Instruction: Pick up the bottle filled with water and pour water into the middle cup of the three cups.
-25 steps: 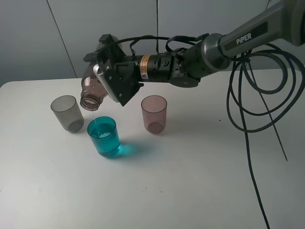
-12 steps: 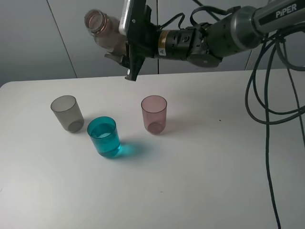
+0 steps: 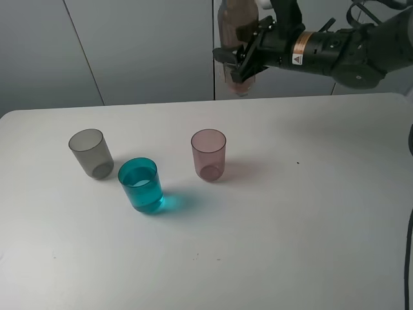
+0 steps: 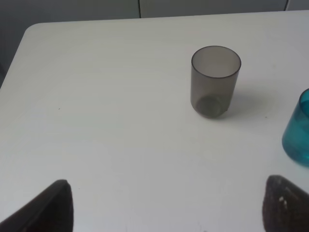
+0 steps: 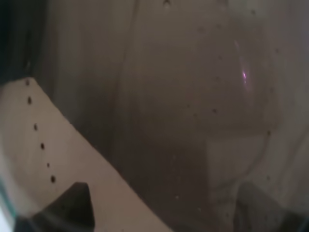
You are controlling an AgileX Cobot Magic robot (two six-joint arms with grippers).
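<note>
Swung up from over the cups, the bottle (image 3: 233,22) now stands upright at the back, the right gripper (image 3: 247,59) clamped round it; pouring looks done. The middle cup (image 3: 141,184) holds water (grey cup (image 3: 89,152) and pink cup (image 3: 208,154) look empty). Left wrist view: the left gripper (image 4: 169,182) is spread wide, holding nothing. Right wrist view: the bottle fills it

I see a grey cup (image 4: 216,81) upright on the white surface (image 4: 106,111), a teal cup (image 4: 299,130) nearby, and my left gripper (image 4: 167,207) spread wide.
</note>
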